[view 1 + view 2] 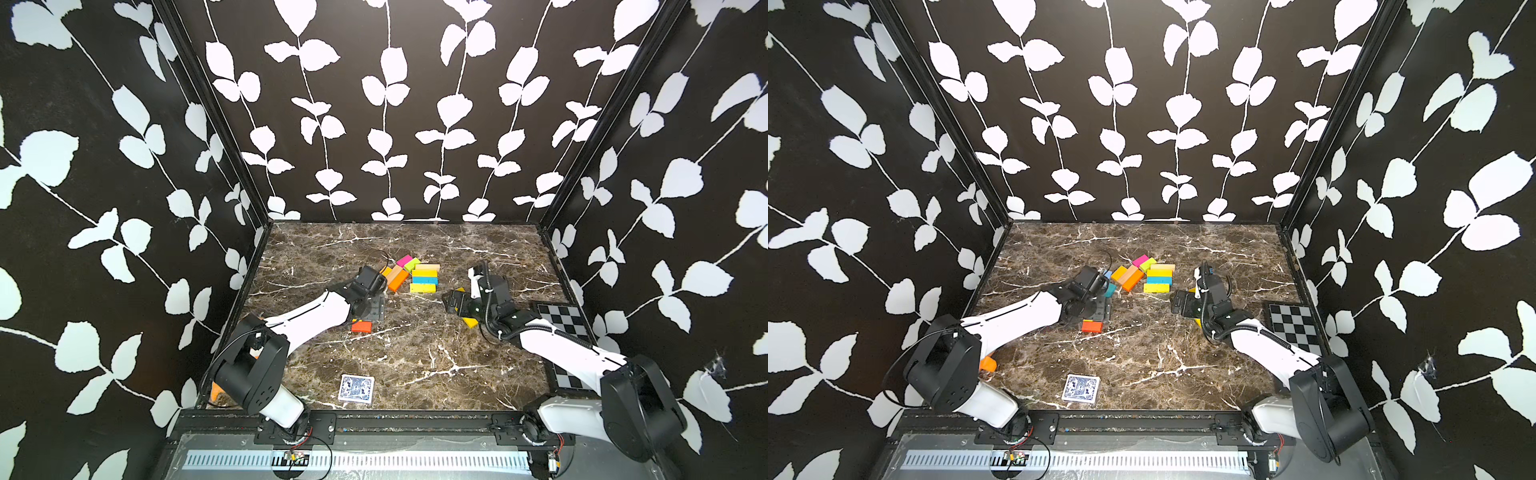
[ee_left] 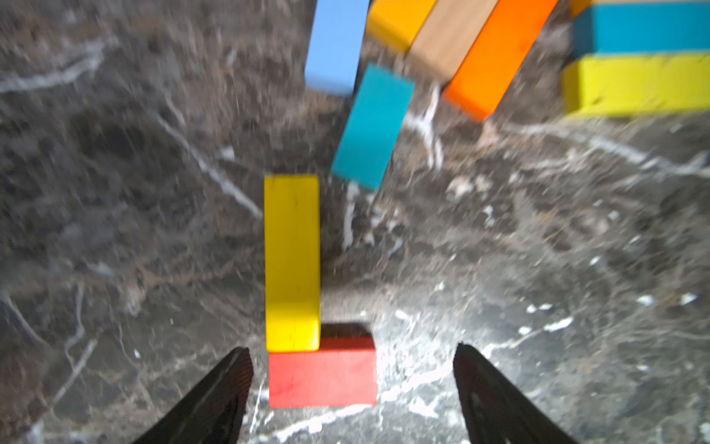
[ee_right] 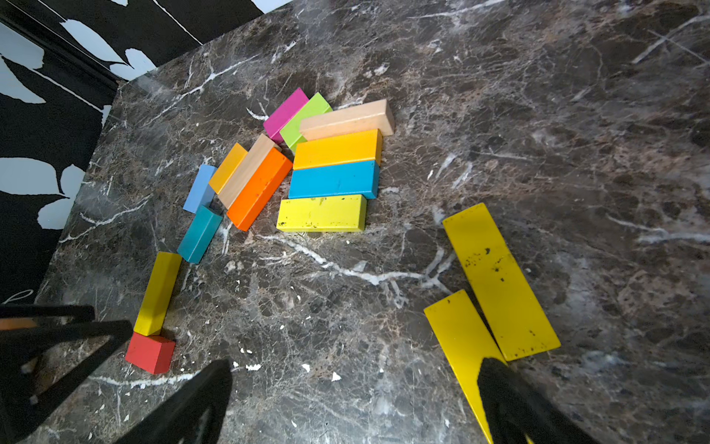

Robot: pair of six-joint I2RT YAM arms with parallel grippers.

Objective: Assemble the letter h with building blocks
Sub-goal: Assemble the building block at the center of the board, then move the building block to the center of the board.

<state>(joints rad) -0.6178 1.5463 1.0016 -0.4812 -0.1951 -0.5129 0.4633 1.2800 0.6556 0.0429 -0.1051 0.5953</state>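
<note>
- Building blocks (image 1: 424, 279) lie flat in a bright cluster toward the far middle of the marble worktop (image 1: 415, 365) in both top views. A red block (image 1: 361, 327) sits apart from them, nearer the front, just beside the left end effector (image 1: 372, 309).
- In a top view the right end effector (image 1: 1179, 303) hovers low to the right of the cluster, with a bit of yellow showing under its arm. A blue-patterned card deck (image 1: 1080, 388) lies near the front edge, and a checkerboard (image 1: 1293, 324) lies by the right wall.
- The left wrist view is blurred. The left end effector's jaws stand wide apart on either side of the red block (image 2: 322, 378), with a gap at each finger, so nothing is gripped. A yellow block (image 2: 292, 261) butts end-on against the red one, making an L. A teal block (image 2: 372, 127) lies askew just beside the yellow one's far end, and a light blue block (image 2: 336, 42) lies close behind it.
- In the right wrist view the right end effector (image 3: 359, 363) is spread wide, with marble and part of a flat yellow block between its fingers. One finger (image 3: 515, 399) covers the end of one of two flat yellow blocks (image 3: 499, 280) lying side by side; I cannot tell whether it touches. Farther off, the cluster shows pink, green, tan, orange, blue and yellow pieces packed edge to edge.
</note>
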